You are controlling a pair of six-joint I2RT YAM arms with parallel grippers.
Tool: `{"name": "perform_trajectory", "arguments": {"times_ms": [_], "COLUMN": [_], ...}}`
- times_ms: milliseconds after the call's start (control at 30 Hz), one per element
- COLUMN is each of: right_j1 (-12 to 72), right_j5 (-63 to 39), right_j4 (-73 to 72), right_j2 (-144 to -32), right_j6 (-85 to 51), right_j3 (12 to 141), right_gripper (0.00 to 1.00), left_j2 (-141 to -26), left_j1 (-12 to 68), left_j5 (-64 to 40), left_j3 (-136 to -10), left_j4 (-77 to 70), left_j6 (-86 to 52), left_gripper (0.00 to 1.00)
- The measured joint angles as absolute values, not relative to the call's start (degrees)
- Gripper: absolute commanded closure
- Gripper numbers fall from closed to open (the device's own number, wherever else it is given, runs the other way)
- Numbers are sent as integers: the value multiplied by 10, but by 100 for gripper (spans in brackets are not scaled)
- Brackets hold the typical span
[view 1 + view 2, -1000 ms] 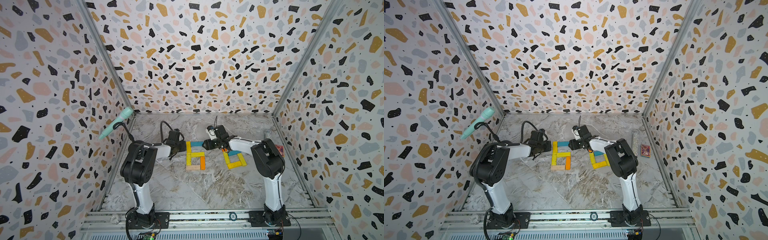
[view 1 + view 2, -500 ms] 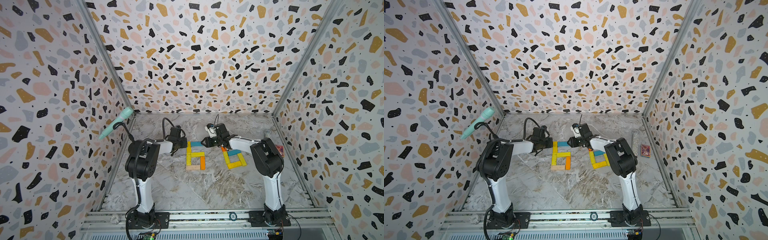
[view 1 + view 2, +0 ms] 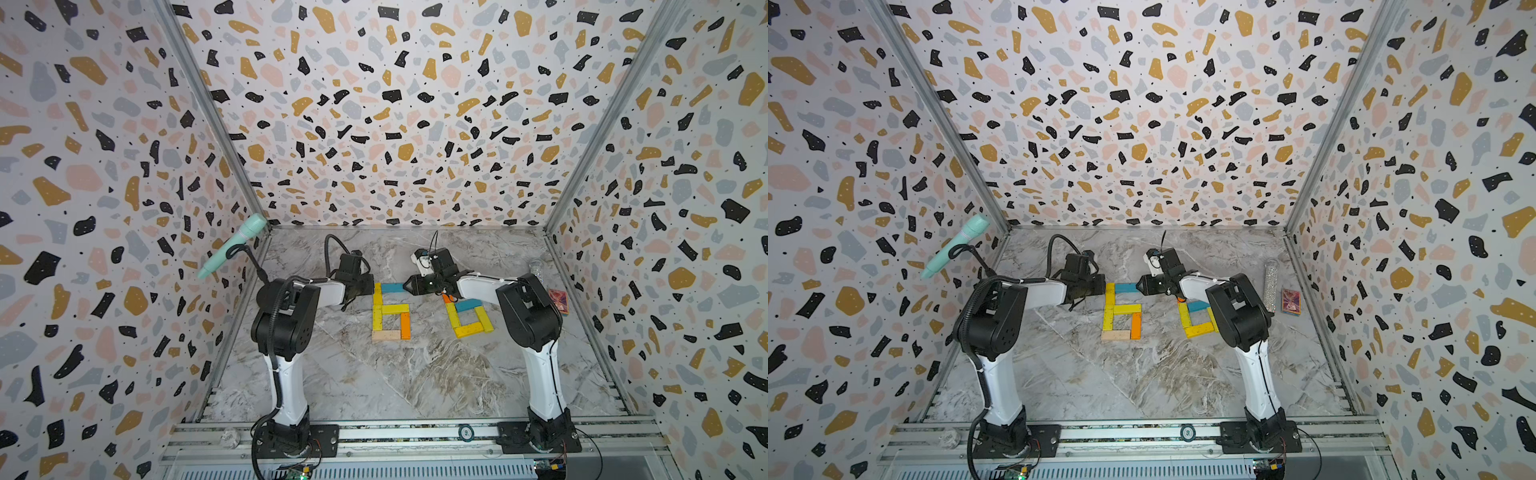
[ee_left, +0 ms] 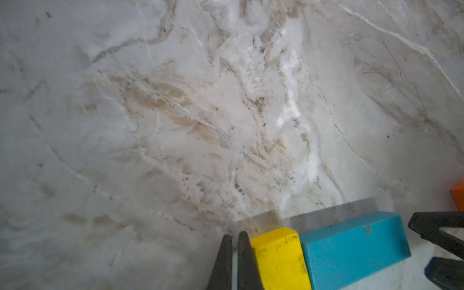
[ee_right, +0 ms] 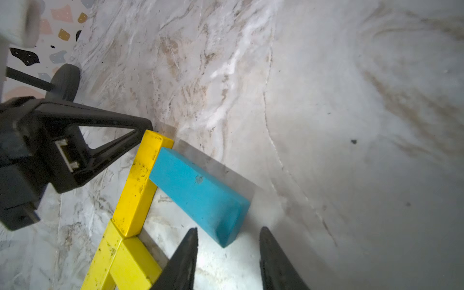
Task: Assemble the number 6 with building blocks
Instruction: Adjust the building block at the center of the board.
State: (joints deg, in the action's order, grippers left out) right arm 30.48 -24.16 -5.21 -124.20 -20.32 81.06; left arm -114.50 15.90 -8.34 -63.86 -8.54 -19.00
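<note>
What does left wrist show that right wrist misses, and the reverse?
Left wrist only: an orange block's corner, and that the left gripper's jaws are shut. Right wrist only: more yellow blocks, a patch of terrazzo wall. Both: the blue block against a yellow block, the marble table, the right gripper's open jaws.

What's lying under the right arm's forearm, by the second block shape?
Only a corner of an orange block shows beneath the right arm, beside that shape's blue block. The rest is covered, so its length and direction cannot be told.
</note>
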Motion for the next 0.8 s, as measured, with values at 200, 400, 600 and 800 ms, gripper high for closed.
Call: {"name": "perform_trajectory", "arguments": {"times_ms": [200,400,600,800], "right_j1": [304,304,302,300], "right_j5": [-247,-251,-250,-248], "right_j4": [-52,-52,-52,-48], "right_j2": [-1249,-1253,-1253,-1253], "right_j6": [-204,-205,-205,-203], "right_j3": [812,819,820,820], "right_gripper": [57,57,57,57], "left_j2": [-1148,-1150,-1149,-1116], "left_j1": [158,158,158,153], "left_j5": [-100,-113,-106,-79], "left_j3": [-639,-638,-636,-598], "left_j4": [-93,-95,-97,-89], "left_j6": [-190,-190,-204,-232], "left_gripper": [100,100,100,100]}}
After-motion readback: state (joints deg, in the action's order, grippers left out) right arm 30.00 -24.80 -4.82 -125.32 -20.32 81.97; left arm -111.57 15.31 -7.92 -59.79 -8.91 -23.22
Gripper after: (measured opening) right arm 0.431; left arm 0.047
